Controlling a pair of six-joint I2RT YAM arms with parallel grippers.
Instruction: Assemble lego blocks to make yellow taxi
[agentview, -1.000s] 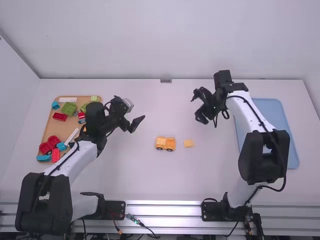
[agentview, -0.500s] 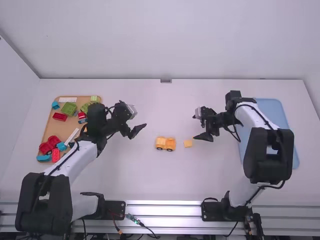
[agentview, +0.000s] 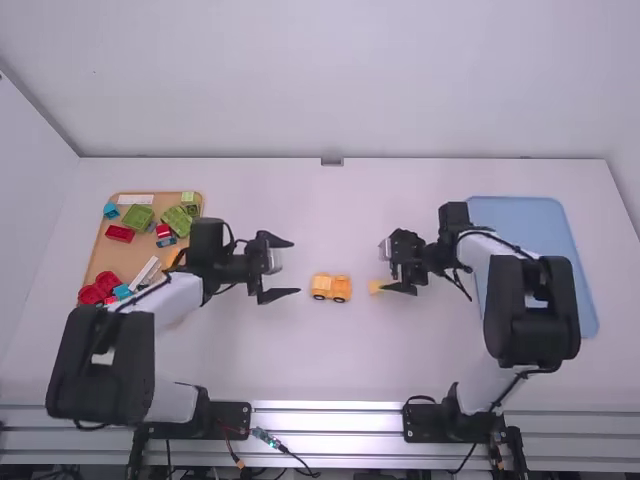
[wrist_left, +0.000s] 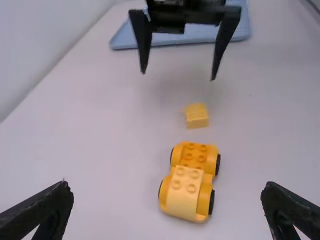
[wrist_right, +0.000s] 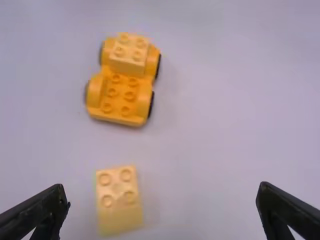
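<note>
The orange-yellow car base (agentview: 331, 288) stands mid-table on its black wheels, a paler yellow block fixed on one end, as the left wrist view shows on the car (wrist_left: 190, 175). A loose pale yellow block (agentview: 377, 286) lies just right of it; in the right wrist view this block (wrist_right: 118, 200) shows its studs upward. My left gripper (agentview: 284, 270) is left of the car, open and holding nothing; its fingertips (wrist_left: 167, 192) are wide apart. My right gripper (agentview: 390, 276) is beside the loose block, open; its fingertips (wrist_right: 161, 192) stand apart with the block between and beyond them.
At the far left a brown tray (agentview: 122, 260) holds several red, green, blue and white pieces, partly behind the left arm. A blue tray (agentview: 540, 225) lies at the right, partly behind the right arm. A wall rises behind the table.
My right gripper has come down and nearer the camera to the loose block. The left arm has lowered and its gripper has shifted right toward the car. Car and block stay put.
</note>
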